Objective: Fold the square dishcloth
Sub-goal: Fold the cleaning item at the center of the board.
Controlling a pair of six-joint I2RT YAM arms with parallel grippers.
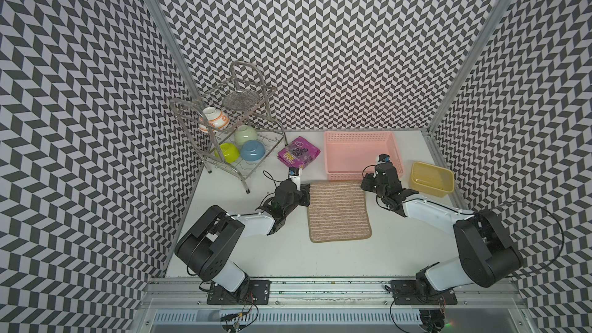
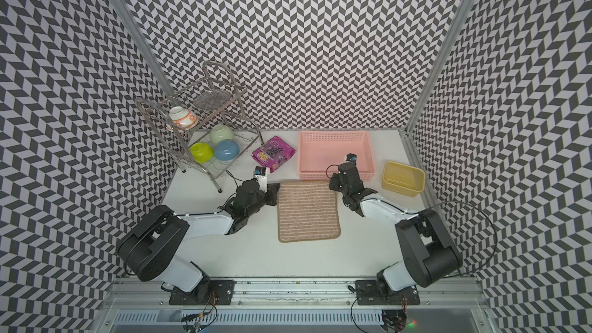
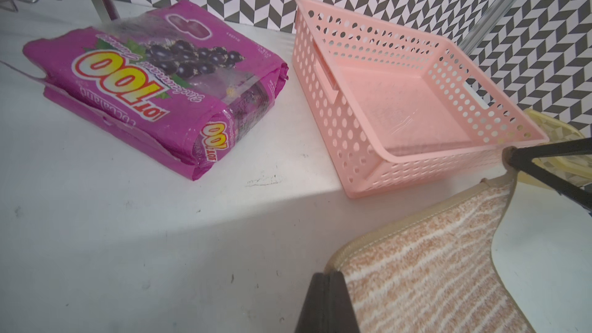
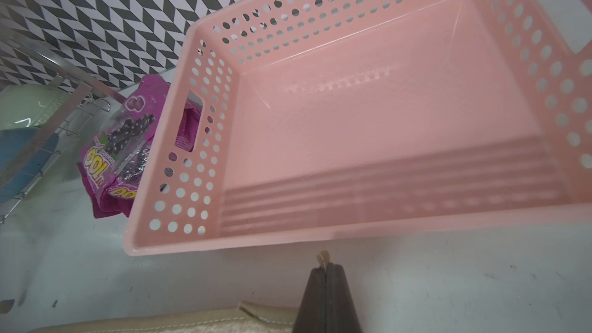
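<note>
We record one dishcloth (image 1: 339,213) on the counter (image 1: 256,251), its far corners pinched shut in the left fingers (image 3: 317,309) and right fingers (image 4: 312,309). Also present: one pink basket (image 1: 352,155), one yellow tub (image 1: 431,180), one purple packet (image 1: 298,155), one rack (image 1: 245,185), four bowls (image 1: 252,150).

I have 2 arms stretched forward and angled inward, wrists low, with the left gripper (image 1: 307,191) and right gripper (image 1: 365,184) each clamped tight on 1 far corner of the square dishcloth (image 1: 339,213).
</note>
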